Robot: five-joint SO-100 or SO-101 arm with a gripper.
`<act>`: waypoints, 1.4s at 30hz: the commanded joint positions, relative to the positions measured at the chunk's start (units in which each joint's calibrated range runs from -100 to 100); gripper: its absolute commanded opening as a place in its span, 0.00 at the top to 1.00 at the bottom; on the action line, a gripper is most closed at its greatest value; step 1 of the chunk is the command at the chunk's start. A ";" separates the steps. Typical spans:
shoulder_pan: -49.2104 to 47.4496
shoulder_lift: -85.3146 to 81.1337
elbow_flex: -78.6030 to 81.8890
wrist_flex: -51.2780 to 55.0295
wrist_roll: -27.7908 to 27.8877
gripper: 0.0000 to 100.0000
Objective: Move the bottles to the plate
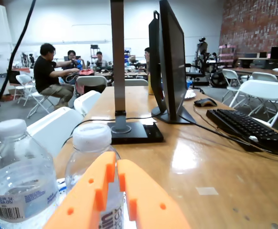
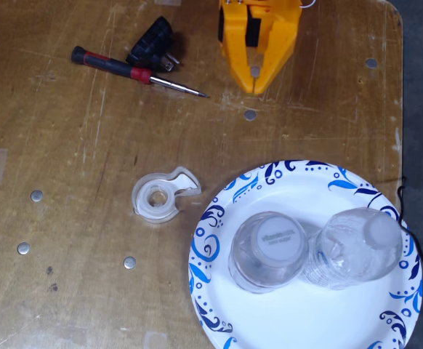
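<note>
Standing together on the plate (image 2: pixel 270 320), both bottles (image 2: pixel 268 251) (image 2: pixel 357 247) are upright; orange fingers (image 2: pixel 255 76) pressed together, empty.

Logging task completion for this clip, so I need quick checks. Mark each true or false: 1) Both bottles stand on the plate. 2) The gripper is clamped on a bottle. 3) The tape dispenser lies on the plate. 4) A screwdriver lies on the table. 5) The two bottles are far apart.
1) Both bottles, the printed-cap bottle and the crinkled bottle, stand on the plate: true.
2) False. In the fixed view the gripper is away from the plate, holding nothing.
3) False. The tape dispenser lies on the table, beside the plate.
4) True: the screwdriver.
5) False. They stand side by side, apparently touching.
</note>
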 commanded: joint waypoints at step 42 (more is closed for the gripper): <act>-1.58 -4.59 6.73 20.61 0.27 0.98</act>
